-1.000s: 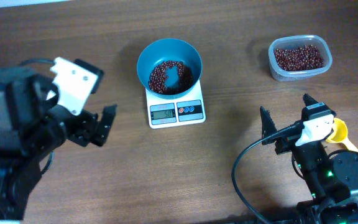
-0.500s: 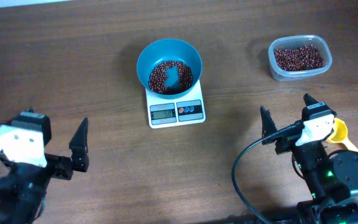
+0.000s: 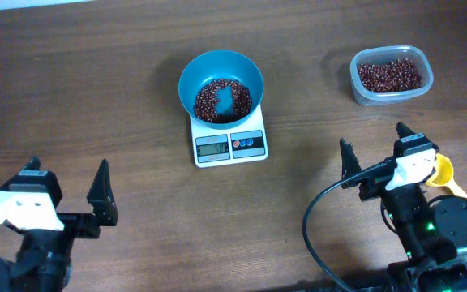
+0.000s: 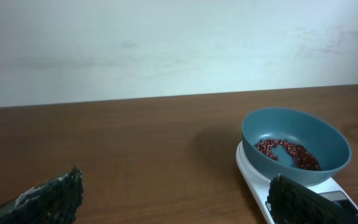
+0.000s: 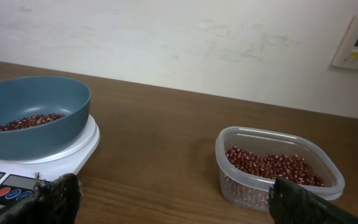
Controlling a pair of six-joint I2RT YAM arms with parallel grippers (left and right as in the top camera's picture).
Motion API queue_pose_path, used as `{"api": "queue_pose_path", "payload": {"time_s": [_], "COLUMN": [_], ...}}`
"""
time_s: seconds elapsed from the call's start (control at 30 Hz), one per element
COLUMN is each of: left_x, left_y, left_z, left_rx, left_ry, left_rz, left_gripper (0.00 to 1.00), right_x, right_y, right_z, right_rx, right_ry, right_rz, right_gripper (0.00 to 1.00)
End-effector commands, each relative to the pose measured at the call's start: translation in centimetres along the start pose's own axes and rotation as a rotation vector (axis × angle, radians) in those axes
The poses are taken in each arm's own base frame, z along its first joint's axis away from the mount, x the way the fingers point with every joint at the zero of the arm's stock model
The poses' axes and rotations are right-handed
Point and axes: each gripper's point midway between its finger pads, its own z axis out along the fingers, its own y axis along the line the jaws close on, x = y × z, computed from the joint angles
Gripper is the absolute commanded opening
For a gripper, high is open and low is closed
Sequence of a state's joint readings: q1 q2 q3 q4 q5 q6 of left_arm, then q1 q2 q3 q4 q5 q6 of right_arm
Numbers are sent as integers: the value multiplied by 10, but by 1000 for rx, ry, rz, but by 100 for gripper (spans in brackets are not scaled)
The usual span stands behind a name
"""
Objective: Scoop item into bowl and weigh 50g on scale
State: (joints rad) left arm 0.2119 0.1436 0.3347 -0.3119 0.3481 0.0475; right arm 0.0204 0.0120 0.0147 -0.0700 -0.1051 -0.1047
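The teal-blue bowl (image 3: 220,66) sits on the white scale (image 3: 229,146) at the table's middle, with dark red-brown beans (image 3: 211,104) in its bottom. The scale's grey display shows digits too small to read. My left gripper (image 3: 67,169) hangs open and empty at the front left, well short of the scale. In the left wrist view the bowl (image 4: 296,134) and scale (image 4: 252,177) lie ahead to the right, beyond the left gripper (image 4: 176,186). My right gripper (image 3: 371,138) stands open and empty at the front right. The right wrist view shows the bowl (image 5: 30,102) at the left, past the right gripper (image 5: 173,190).
A clear rounded-square tub (image 3: 362,89) of beans stands at the back right, ahead of the right gripper; in the right wrist view the tub (image 5: 278,186) is on the right. A yellow scoop (image 3: 443,173) lies beside the right arm. A pale wall backs the table.
My left arm has drawn back from beside the scale toward the table's front left corner, still open. The right arm, bowl and scale have not moved.
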Motion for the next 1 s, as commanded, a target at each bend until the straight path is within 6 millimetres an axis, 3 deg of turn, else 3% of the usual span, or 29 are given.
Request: {"api": "queue_pose_path", "payload": {"time_s": [0.0,0.43,0.97], "left_x": [8,33,58], "left_y": [5,9,17], "left_z": [4,13,20], "left_rx": [-19,-31,-87], "left_ry": [-20,-120,-75], "left_rz": [-35,-56,-83], "left_gripper": [99,99,99], "right_x": [3,3,3], "right_y": [1,1,1], "right_z": [0,0,0], "right_rx": [-1,-1,-1], "right_ry": [1,1,1], "right_rz": [11,11,11], "right_gripper": [99,99,99]}}
